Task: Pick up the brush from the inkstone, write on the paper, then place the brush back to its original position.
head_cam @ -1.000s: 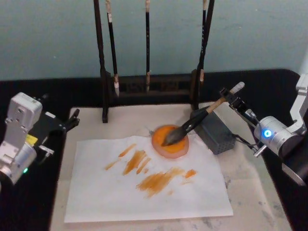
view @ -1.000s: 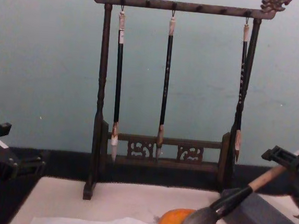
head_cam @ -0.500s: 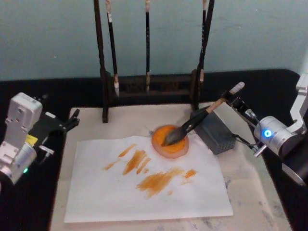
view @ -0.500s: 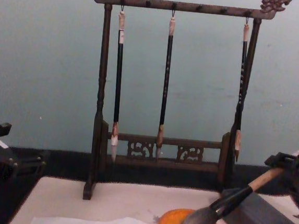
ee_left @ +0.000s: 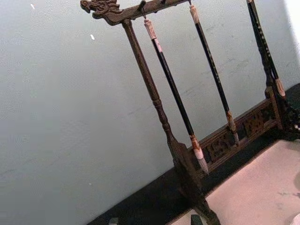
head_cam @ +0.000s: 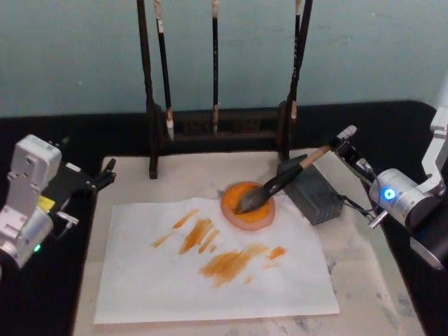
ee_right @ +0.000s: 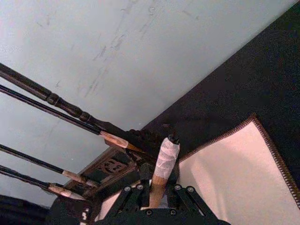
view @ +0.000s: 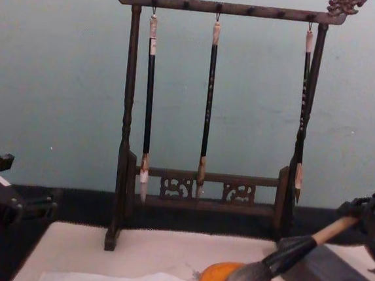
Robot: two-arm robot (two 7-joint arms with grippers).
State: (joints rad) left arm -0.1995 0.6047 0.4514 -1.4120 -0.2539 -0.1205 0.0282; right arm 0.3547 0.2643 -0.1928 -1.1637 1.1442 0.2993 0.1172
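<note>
Orange dish (head_cam: 245, 218) sits on the far edge of the paper (head_cam: 175, 280), a little right of centre. Brush (head_cam: 280, 180): bristles in the dish, handle slanting up and right over a grey block (head_cam: 316, 194). Right gripper (head_cam: 340, 142), right of the dish, fingers clamped on the handle end. Left gripper (head_cam: 103, 175) parked far left of the dish, fingers apart.

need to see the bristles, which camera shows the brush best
Head view: the whole brush shows from above, bristles on the orange dish. Chest view has it side-on, low in frame; right wrist view catches its capped handle end.
</note>
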